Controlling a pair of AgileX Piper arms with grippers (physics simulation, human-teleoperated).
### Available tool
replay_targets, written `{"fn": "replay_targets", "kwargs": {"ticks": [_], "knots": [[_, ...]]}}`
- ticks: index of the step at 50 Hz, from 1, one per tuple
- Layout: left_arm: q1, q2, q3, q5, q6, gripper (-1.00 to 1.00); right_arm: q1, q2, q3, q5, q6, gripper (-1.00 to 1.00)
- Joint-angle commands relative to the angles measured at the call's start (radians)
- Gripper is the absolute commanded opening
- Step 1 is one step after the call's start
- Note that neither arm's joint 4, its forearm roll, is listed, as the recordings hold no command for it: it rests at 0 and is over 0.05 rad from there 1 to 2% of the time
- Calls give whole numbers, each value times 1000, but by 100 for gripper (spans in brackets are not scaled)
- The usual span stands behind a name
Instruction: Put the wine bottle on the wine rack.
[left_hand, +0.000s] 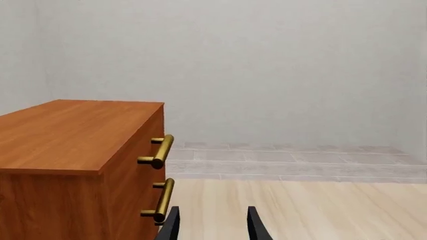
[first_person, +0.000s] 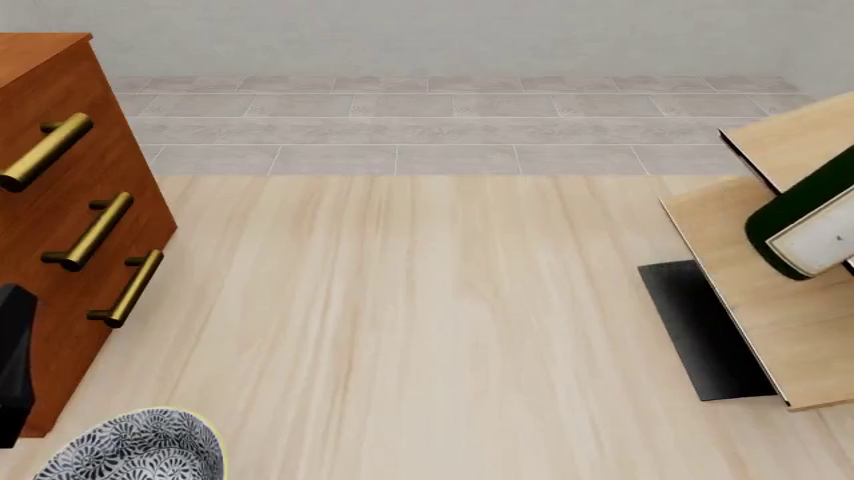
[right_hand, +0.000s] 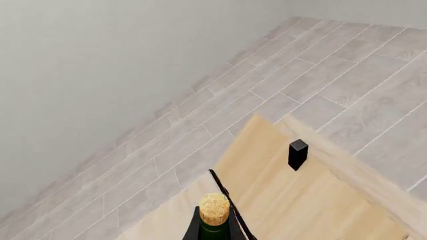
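Observation:
The wine bottle (first_person: 805, 228) shows at the right edge of the front view, tilted, its dark green base and white label toward the camera, over the slanted panels of the pale wine rack (first_person: 747, 300). In the right wrist view its tan cork and neck (right_hand: 214, 210) rise from the lower edge, centred, with the wine rack panel (right_hand: 293, 200) beyond. My right gripper's fingers show at the lower edge of that frame, and the bottle lines up with them as if held. My left gripper (left_hand: 212, 227) is open and empty beside the cabinet.
A reddish-brown drawer cabinet (first_person: 60, 150) with brass handles (first_person: 91, 232) stands at the left. A patterned bowl (first_person: 134, 450) sits at the near left corner. A dark part of my left arm (first_person: 12, 360) shows against the cabinet. A small black block (right_hand: 298, 153) stands on the rack.

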Motion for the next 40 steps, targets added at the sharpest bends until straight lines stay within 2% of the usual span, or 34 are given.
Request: {"fn": "replay_targets", "kwargs": {"ticks": [1,15,30,40], "knots": [[-3,0,1,2,-3,100,-102,65,-59,25,45,-100],[-3,0,11,-3,-1,100,-194,123,-101,27,77,-100],[-3,0,20,-9,-2,100,-252,151,-166,55,98,-100],[-6,0,8,2,-1,100,-282,173,-155,34,97,-100]]}}
